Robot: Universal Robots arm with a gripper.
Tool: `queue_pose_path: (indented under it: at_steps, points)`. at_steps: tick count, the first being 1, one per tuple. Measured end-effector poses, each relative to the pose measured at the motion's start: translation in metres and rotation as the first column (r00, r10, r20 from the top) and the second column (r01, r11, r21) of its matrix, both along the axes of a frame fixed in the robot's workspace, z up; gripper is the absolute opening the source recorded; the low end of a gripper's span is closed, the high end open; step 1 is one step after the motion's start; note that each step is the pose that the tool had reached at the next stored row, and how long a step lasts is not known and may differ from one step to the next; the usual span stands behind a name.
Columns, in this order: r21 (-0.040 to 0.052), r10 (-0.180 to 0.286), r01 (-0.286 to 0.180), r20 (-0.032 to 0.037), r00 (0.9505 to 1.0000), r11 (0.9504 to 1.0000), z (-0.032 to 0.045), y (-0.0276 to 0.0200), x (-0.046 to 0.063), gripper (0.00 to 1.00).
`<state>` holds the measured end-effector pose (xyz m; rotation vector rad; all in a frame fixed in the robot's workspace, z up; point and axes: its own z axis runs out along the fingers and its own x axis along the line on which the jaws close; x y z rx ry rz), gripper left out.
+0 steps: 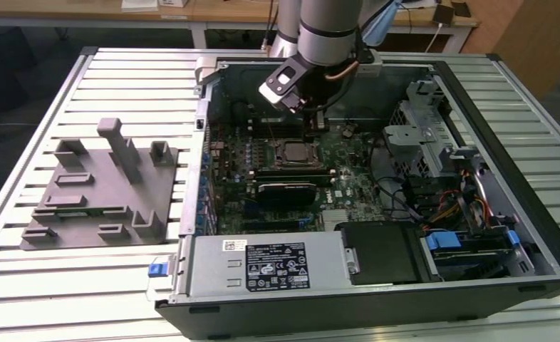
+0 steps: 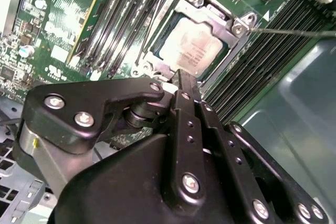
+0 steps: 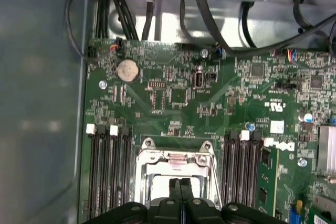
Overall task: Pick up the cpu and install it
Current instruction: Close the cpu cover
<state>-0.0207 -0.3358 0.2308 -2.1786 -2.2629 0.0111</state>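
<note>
The cpu [image 2: 191, 45], a small square chip with a silvery top, lies flat in the motherboard socket [image 2: 210, 22] inside the open computer case. In the exterior view the cpu [image 1: 293, 151] sits at the middle of the green board. My gripper [image 2: 184, 80] hangs just above the socket's edge, its two black fingers pressed together with nothing between them. In the first wrist view the gripper [image 3: 180, 184] is over the socket's metal frame [image 3: 176, 156]. From outside, the gripper [image 1: 315, 127] points down beside the socket.
A grey moulded tray [image 1: 100, 192] with upright posts lies on the slatted table at the exterior view's left. Memory slots [image 3: 107, 171] flank the socket. A black card [image 1: 285, 189], cables [image 1: 422, 199] and the drive cage [image 1: 432, 135] crowd the case.
</note>
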Motion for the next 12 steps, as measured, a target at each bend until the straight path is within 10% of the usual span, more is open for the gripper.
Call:
queue_pose_path:
  at_steps: [6, 12]
  points:
    - [0.0002, 0.014, -0.014, 0.0001, 0.9999, 0.9999, -0.0025, -0.0003, -0.0034, 0.11]
    - [-0.0013, 0.132, -0.132, -0.0001, 0.9913, 0.9913, -0.0034, -0.0004, -0.0038, 0.11]
